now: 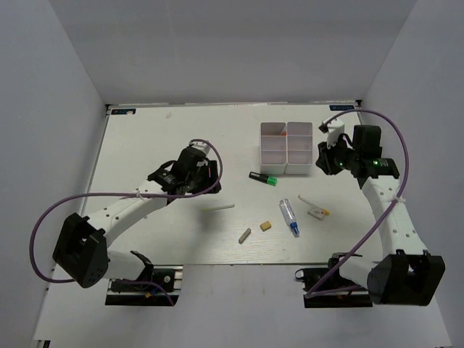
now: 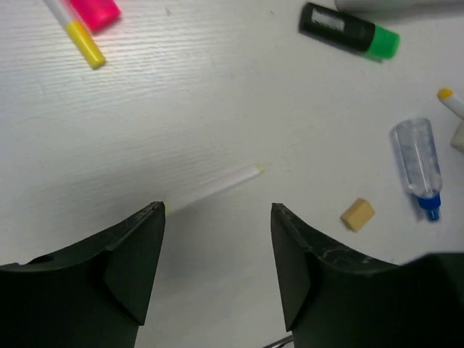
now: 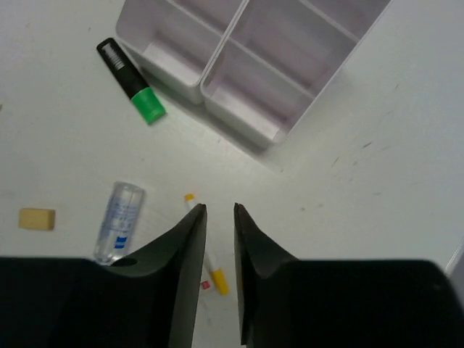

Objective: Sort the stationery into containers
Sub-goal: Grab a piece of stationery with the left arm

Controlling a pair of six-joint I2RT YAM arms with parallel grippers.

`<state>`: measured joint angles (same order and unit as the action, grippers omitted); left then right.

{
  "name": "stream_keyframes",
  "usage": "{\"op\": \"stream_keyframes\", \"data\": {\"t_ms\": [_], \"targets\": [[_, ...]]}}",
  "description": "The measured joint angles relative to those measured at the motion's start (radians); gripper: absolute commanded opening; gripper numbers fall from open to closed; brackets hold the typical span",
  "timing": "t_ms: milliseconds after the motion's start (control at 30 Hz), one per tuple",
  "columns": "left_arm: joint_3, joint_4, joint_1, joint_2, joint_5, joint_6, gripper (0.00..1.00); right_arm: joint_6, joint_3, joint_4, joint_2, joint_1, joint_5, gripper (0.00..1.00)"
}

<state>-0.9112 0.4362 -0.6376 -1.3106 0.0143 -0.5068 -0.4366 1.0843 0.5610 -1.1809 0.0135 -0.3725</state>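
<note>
The white four-compartment box (image 1: pixel 286 150) stands near the far edge, just right of centre; a small red item (image 1: pixel 284 134) shows in one far compartment. A black marker with a green end (image 1: pixel 262 178), a pale stick (image 1: pixel 219 209), a blue-tipped clear tube (image 1: pixel 289 217), a tan eraser (image 1: pixel 266 225), a grey eraser (image 1: pixel 245 235), a white eraser (image 1: pixel 316 213) and a thin yellow-ended pen (image 1: pixel 312 204) lie loose. My left gripper (image 2: pixel 217 210) is open and empty, raised above the pale stick (image 2: pixel 217 185). My right gripper (image 3: pixel 220 208) is empty with a narrow gap, above the pen (image 3: pixel 210 264), beside the box (image 3: pixel 254 109).
The left wrist view shows a pink marker end (image 2: pixel 94 11) and a yellow-tipped pen (image 2: pixel 76 32) at its top left, plus the green marker (image 2: pixel 348 32), tube (image 2: pixel 417 163) and tan eraser (image 2: pixel 357 214). Grey walls enclose the table on three sides.
</note>
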Motion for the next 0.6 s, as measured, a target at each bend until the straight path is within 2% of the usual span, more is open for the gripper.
{"op": "stream_keyframes", "data": {"t_ms": [67,167,200,333,500,600], "targets": [[-0.039,0.034,0.007,-0.030,0.052,-0.027,0.74,-0.014,-0.041,0.029,0.042,0.000,0.001,0.15],[-0.144,0.086,0.032,-0.130,0.122,-0.062,0.72,-0.026,-0.100,0.079,0.100,0.000,0.003,0.15],[-0.178,0.094,0.047,-0.172,0.141,-0.072,0.67,-0.030,-0.112,0.095,0.113,0.000,0.003,0.20],[-0.287,0.136,0.118,-0.322,0.163,-0.101,0.51,-0.042,-0.137,0.127,0.149,0.000,0.000,0.24],[-0.368,0.161,0.225,-0.439,0.129,-0.119,0.46,-0.042,-0.177,0.134,0.199,0.000,-0.008,0.25],[-0.397,0.164,0.279,-0.482,0.103,-0.137,0.48,-0.039,-0.206,0.134,0.226,0.000,-0.013,0.25]]}}
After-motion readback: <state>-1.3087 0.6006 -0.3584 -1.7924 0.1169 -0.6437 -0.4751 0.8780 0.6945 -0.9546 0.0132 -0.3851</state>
